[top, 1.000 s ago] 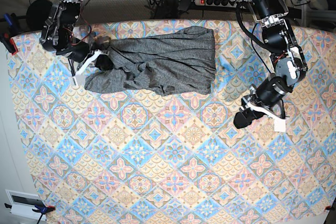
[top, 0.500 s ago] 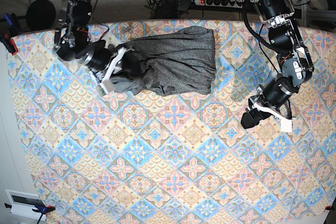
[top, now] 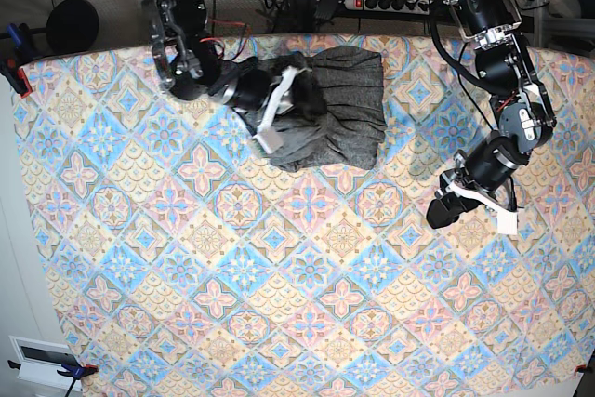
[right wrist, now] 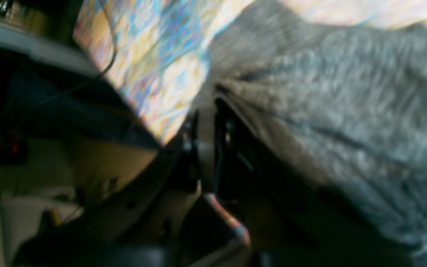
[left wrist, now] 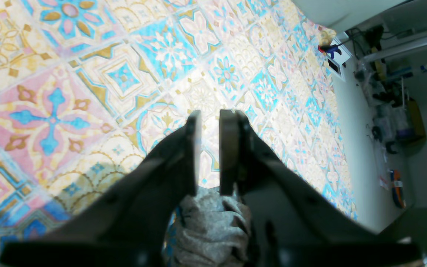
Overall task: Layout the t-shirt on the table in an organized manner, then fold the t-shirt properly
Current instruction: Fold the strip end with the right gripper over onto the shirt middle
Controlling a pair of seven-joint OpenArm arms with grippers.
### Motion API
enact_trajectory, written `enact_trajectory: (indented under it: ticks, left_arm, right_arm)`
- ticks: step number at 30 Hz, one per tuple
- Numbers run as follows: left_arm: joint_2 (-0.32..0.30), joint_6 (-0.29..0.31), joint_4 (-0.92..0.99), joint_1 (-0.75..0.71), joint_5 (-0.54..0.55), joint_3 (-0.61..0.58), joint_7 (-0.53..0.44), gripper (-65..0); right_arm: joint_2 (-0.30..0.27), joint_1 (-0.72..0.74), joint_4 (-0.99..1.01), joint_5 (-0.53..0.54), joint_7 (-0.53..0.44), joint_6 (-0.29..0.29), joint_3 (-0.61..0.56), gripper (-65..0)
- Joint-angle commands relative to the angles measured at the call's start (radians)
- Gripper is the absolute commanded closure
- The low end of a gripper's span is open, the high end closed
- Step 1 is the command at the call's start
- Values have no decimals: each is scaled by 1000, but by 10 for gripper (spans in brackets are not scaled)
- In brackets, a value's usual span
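Note:
The dark-grey t-shirt (top: pixel 339 104) lies bunched at the far middle of the table (top: pixel 279 276). Its left part is lifted and doubled over onto the body. My right gripper (top: pixel 282 104) is shut on that lifted fold. In the right wrist view the fingers (right wrist: pixel 206 148) pinch the blurred grey t-shirt (right wrist: pixel 328 92), which drapes off to the right. My left gripper (top: pixel 456 209) hovers over bare patterned cloth well to the right of the shirt. In the left wrist view the left gripper (left wrist: pixel 209 115) shows a narrow gap with the table (left wrist: pixel 87 74) and some grey cloth behind it.
A power strip with cables (top: pixel 390 2) sits beyond the table's far edge. Clamps (top: pixel 14 53) hold the cloth at the left edge. A white box (top: pixel 42 360) lies on the floor at the near left corner.
My right gripper has swept rightward along the far side, dragging the shirt's left end over its body. The left gripper has hardly moved.

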State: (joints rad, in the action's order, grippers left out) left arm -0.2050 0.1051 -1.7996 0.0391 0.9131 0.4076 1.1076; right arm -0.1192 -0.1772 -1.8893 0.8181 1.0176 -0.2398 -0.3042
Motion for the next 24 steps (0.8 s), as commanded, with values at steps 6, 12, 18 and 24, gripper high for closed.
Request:
enact_trajectory:
  ticks: [6, 12, 18, 24]
  left_arm:
    - [-17, 8, -13, 17, -21, 3, -24, -93]
    - [-17, 8, -13, 18, -32, 3, -24, -93]
    - [-17, 8, -13, 20, -32, 3, -24, -93]
    - [-18, 8, -13, 22, -32, 3, -24, -93]
  right_arm:
    - [-9, 46, -8, 20, -21, -3, 1, 0]
    - [-9, 109, 17, 20, -21, -3, -37, 0]
    - [-7, 190, 95, 20, -23, -3, -137, 0]
    - [-7, 215, 162, 19, -24, -3, -178, 0]
